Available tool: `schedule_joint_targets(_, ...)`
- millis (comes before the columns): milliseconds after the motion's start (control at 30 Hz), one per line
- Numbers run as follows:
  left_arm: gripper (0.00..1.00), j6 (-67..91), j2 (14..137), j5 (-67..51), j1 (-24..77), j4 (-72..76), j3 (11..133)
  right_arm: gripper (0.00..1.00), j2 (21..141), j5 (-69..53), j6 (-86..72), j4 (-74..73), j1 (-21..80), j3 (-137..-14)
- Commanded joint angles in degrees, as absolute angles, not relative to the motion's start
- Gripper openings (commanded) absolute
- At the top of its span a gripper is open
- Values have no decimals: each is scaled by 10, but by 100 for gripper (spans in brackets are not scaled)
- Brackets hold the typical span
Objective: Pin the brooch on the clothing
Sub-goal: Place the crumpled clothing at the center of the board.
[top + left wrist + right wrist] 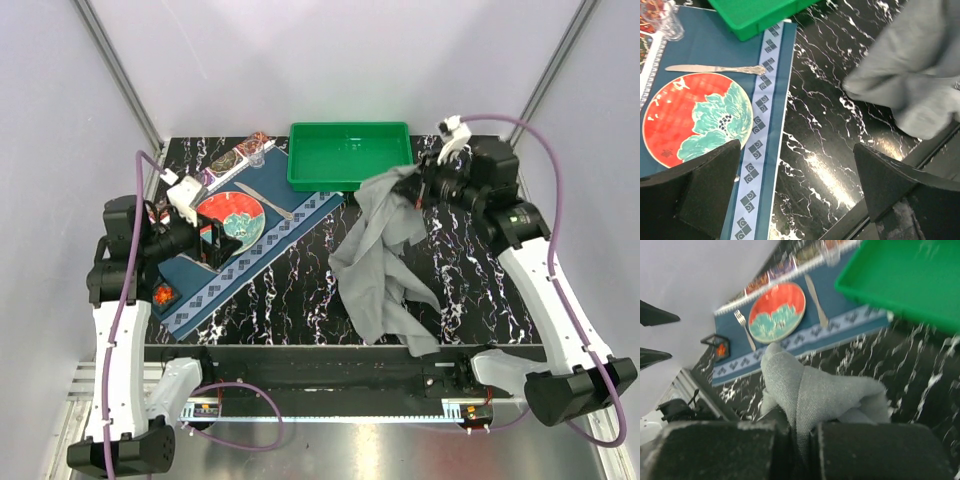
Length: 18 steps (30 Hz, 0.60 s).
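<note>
One grey shirt point(385, 255) gripped, one brooch point(165, 294) apart.
Right gripper point(420, 186) clamps the shirt's top at 1 o'clock; left gripper point(214, 244) gapes wide beside one plate point(235, 218); brooch sits at 8 o'clock on the placemat point(262, 245).

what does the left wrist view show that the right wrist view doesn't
Only the left wrist view shows the left gripper up close, open with nothing between its jaws. Only the right wrist view shows the right gripper shut on the grey shirt, plus the silver fork and the tiny red-orange brooch. Both show that shirt, the round red-and-teal plate, the silver knife, the green plastic tray, the dark blue patterned placemat and the black marbled table.
</note>
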State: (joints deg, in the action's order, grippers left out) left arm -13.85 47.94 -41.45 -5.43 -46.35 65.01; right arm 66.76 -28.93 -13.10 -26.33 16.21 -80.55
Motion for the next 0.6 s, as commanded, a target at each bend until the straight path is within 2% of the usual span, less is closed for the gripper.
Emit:
schedule_joint_targets(0, 99, -221, 469, -468, -30, -465, 626, 0, 586, -305, -190, -217, 166, -724)
schedule_joint_targets(200, 99, -216, 511, -397, 132, -411, 602, 2, 479, -261, -210, -326, 165, -619)
schedule_joint_targets(233, 99, -208, 527, -380, 186, -390, 591, 10, 468, -253, -215, -331, 164, -607)
schedule_joint_targets(333, 99, -171, 582, -343, 256, -303, 584, 35, 440, -246, -243, -330, 164, -576)
schedule_joint_targets(400, 99, -162, 612, -324, 291, -262, 595, 39, 436, -243, -251, -333, 165, -570)
schedule_joint_targets(533, 99, -201, 652, -280, 429, -162, 599, 38, 435, -236, -261, -331, 165, -570)
schedule_joint_targets(567, 99, -224, 659, -262, 458, -130, 597, 31, 439, -239, -266, -325, 165, -567)
